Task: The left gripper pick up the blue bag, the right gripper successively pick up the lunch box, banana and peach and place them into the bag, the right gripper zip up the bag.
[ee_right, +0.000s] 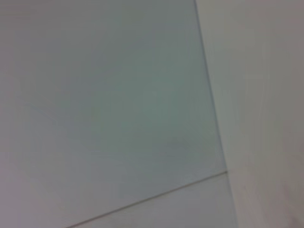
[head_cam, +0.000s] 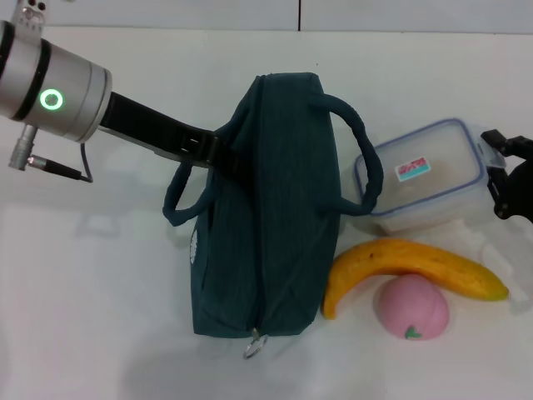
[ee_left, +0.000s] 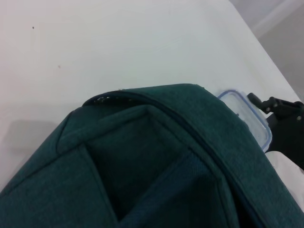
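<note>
Head view: bench (head_cam: 100, 333) carries the blue bag (head_cam: 266, 225) at centre, unzipped. I cannot tell the left gripper (head_cam: 218, 150) spread at its handle (head_cam: 187, 196); seat fingers fully before lifting. Right gripper (head_cam: 510, 179) beside lunch box (head_cam: 420, 175), spread unclear.

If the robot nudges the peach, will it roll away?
Probably a little. The peach looks round and smooth on the flat table, so it could roll. The banana lies right against it and would likely block it that way.
</note>
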Robot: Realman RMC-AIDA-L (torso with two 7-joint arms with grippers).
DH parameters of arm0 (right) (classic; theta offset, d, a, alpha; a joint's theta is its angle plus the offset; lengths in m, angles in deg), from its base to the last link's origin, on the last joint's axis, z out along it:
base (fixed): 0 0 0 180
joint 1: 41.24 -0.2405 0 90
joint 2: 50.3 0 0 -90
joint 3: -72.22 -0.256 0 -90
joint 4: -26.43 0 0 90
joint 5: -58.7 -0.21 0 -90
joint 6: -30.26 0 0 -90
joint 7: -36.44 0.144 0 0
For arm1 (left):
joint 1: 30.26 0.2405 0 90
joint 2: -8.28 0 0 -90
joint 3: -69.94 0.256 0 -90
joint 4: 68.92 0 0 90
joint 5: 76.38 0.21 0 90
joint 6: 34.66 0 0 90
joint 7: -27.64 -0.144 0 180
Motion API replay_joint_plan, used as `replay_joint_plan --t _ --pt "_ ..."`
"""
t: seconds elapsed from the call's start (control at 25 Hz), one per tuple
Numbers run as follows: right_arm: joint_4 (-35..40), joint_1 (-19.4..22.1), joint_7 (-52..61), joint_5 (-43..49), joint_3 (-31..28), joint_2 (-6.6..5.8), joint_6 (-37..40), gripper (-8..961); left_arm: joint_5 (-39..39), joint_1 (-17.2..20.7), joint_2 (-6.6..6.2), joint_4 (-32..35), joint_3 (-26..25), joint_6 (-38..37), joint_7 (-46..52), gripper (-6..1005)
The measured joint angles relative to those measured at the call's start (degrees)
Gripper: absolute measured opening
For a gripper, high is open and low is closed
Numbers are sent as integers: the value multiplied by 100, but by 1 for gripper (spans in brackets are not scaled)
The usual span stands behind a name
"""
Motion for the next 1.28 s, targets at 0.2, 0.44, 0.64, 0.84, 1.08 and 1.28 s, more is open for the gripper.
replay_joint_plan --t 0.2,0.44,0.64,0.84,1.08,1.28 --pt "-21 20 11 -65 -16 0 54 131 0 -9 0 0 0 3 0 51" --pt "-58 27 14 -84 -45 0 77 101 0 -13 0 0 0 9 0 51" --pt "-54 50 15 -85 -77 -4 75 87 0 -13 0 0 0 12 -33 51" --pt "-11 101 -14 -64 -47 -12 -20 88 0 -13 0 -24 0 18 -58 51" --pt "326 143 -338 -2 45 -21 -308 88 0 -14 0 -41 0 18 -75 51" --pt "790 95 -788 7 86 -46 -413 87 0 -5 0 -45 0 18 -80 51"
